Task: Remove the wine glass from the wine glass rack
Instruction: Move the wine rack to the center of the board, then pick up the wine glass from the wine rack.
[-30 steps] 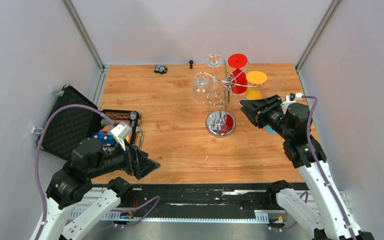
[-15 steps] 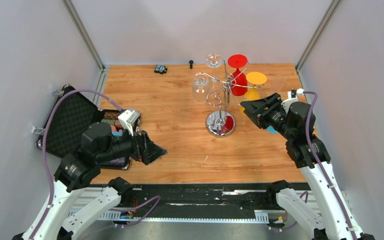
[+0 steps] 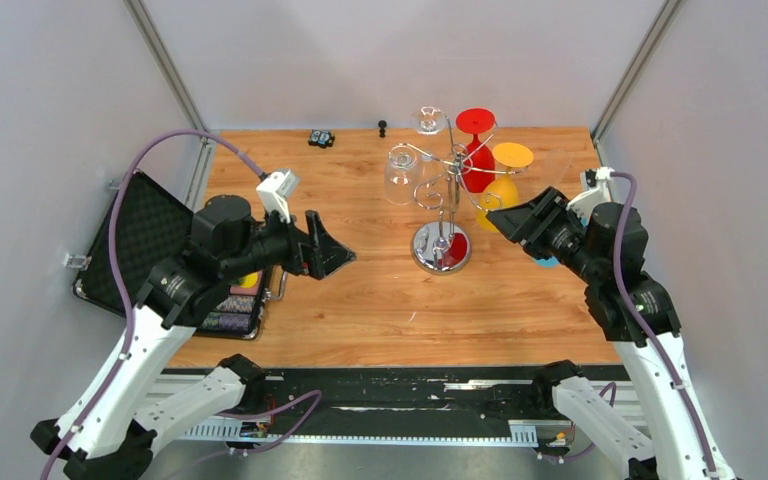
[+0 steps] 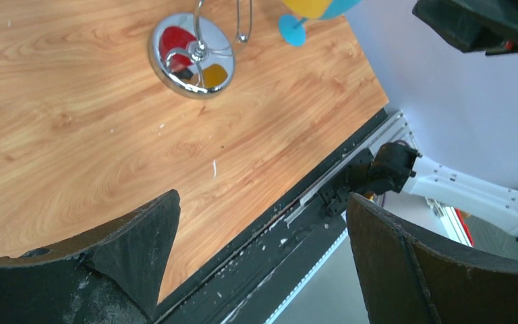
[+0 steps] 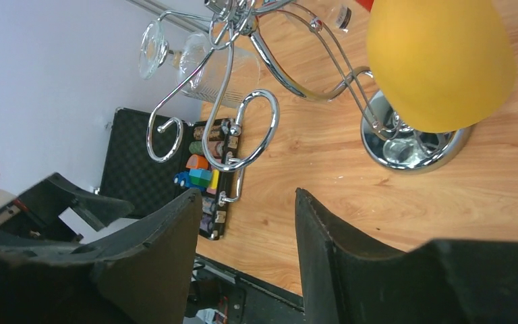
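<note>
The chrome wine glass rack (image 3: 440,247) stands on the wooden table right of centre, its hook arms (image 5: 243,128) curling outward. Several wine glasses hang on it upside down: a clear wine glass (image 3: 401,170), a red one (image 3: 477,150) and a yellow one (image 3: 505,180). My right gripper (image 3: 497,218) hovers open just right of the rack, close to the yellow bowl (image 5: 442,61), with nothing between its fingers. My left gripper (image 3: 333,248) is raised over the table left of the rack, wide open and empty. The rack's mirrored base (image 4: 192,54) lies ahead of it.
An open black case (image 3: 140,240) with coloured blocks lies at the table's left edge. Two small black items (image 3: 321,138) sit by the back wall. A blue disc (image 4: 291,30) shows beside the rack base. Grey walls close in on both sides.
My left arm has lifted away from the case and swung right toward the middle of the table. My right gripper's jaws have spread wider and it has edged up near the yellow glass.
</note>
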Robot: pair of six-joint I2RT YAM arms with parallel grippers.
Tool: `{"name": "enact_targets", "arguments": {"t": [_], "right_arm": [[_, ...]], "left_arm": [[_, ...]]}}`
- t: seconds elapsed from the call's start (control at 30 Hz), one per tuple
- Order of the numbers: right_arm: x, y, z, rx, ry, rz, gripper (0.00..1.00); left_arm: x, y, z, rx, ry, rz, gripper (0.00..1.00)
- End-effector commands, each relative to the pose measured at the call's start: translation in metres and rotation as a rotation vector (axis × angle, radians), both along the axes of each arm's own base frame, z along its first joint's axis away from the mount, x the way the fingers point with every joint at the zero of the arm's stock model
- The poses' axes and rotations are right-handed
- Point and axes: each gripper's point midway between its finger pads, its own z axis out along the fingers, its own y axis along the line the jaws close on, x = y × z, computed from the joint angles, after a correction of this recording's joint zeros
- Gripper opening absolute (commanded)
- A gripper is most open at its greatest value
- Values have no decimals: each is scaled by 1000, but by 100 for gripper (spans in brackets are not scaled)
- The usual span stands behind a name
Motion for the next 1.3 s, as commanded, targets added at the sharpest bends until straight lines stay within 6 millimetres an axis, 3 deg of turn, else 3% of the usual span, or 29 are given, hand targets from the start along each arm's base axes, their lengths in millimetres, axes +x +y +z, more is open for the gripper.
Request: {"name": "enact_targets", "arguments": {"t": [0.0, 0.33, 0.6, 0.83, 1.27], "right_arm": [[-6, -12, 26, -102, -131, -6, 52], [-12, -15, 33, -180, -209, 31, 53], [-16, -18, 34, -228, -248, 41, 54], [-21, -22, 38, -269, -291, 47, 54], [-25, -26, 34, -287, -302, 39, 53]], "left_arm": [[24, -11, 43, -77, -96, 32, 100], [73, -38, 72, -124, -114, -10, 100], [110, -52, 70, -195, -60, -101, 99], [123, -64, 77, -207, -71, -166, 96], [153, -86, 76, -228, -25, -238, 80]]}}
